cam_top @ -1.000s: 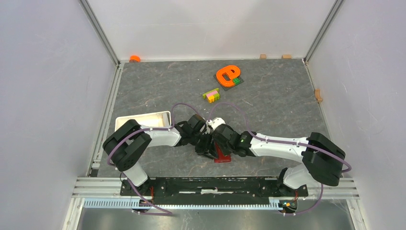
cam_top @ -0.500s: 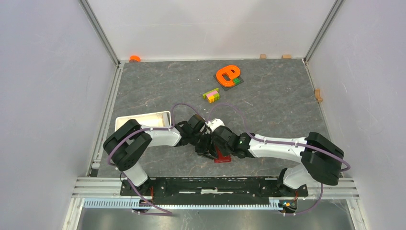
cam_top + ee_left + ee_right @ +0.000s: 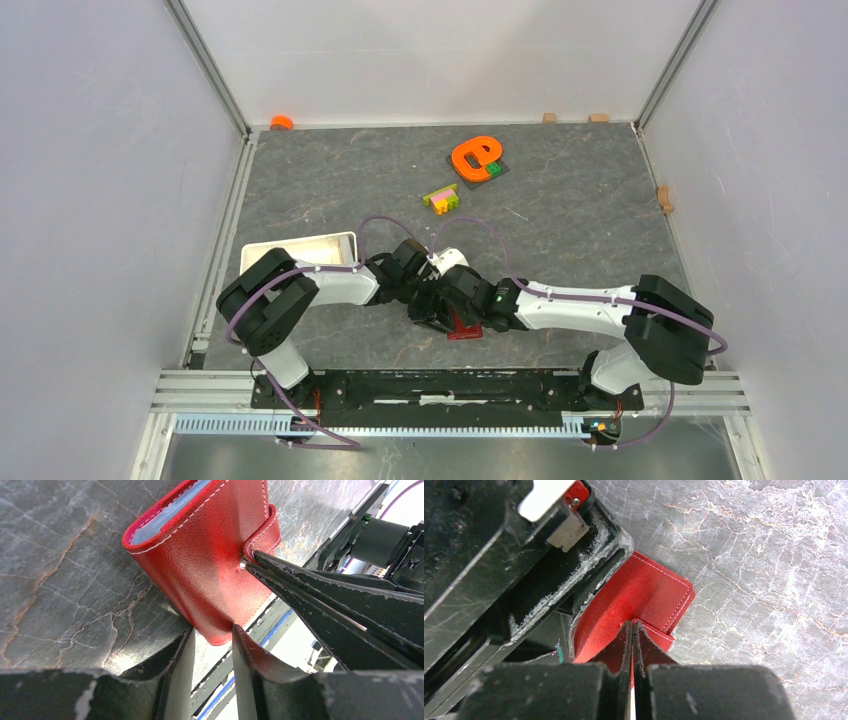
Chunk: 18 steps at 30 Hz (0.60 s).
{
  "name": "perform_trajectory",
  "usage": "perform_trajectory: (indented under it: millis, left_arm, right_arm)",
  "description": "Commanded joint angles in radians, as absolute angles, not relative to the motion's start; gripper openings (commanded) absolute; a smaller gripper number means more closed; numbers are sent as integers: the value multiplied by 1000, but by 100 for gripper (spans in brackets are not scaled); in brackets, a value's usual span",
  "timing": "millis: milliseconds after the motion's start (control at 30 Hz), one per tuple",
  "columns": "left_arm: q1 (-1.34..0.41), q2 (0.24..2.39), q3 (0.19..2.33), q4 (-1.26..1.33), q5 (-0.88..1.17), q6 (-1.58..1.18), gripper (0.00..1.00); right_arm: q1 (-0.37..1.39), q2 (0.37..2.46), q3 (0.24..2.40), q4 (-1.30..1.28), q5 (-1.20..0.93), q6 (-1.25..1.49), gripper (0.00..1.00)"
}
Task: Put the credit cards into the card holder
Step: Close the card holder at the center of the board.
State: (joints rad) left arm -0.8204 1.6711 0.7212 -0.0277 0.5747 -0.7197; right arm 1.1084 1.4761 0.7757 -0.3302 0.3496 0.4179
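Note:
The card holder [image 3: 466, 329] is a dark red wallet, folded, near the table's front edge between both arms. In the left wrist view the card holder [image 3: 200, 565] shows a light blue credit card edge [image 3: 165, 515] in its open end. My left gripper [image 3: 212, 635] has a fingertip on each side of the wallet's near corner, touching it. My right gripper [image 3: 631, 624] is shut, its tips pressed on the snap tab [image 3: 659, 635] of the card holder [image 3: 644, 590]. The right gripper's tips [image 3: 250, 560] meet the snap stud.
A white tray [image 3: 346, 240] stands behind the left arm. An orange e-shaped toy [image 3: 475, 155] and a small brick cluster [image 3: 441, 198] lie farther back. Small wooden blocks [image 3: 664, 198] line the right and back edges. The metal rail [image 3: 450, 385] runs just in front of the wallet.
The right arm has shifted slightly to the left, tips staying on the wallet. The left jaws have narrowed a little. The wallet has not moved.

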Motion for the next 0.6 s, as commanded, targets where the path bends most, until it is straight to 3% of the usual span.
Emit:
perform_trajectory:
  millis: [0, 567]
  left_arm:
    - [-827, 1681, 750, -12, 586, -741, 40]
    - [-827, 1682, 749, -14, 583, -739, 39]
  right_arm:
    - [1123, 1494, 803, -307, 345, 432, 0]
    - [1143, 1436, 767, -252, 343, 484, 0]
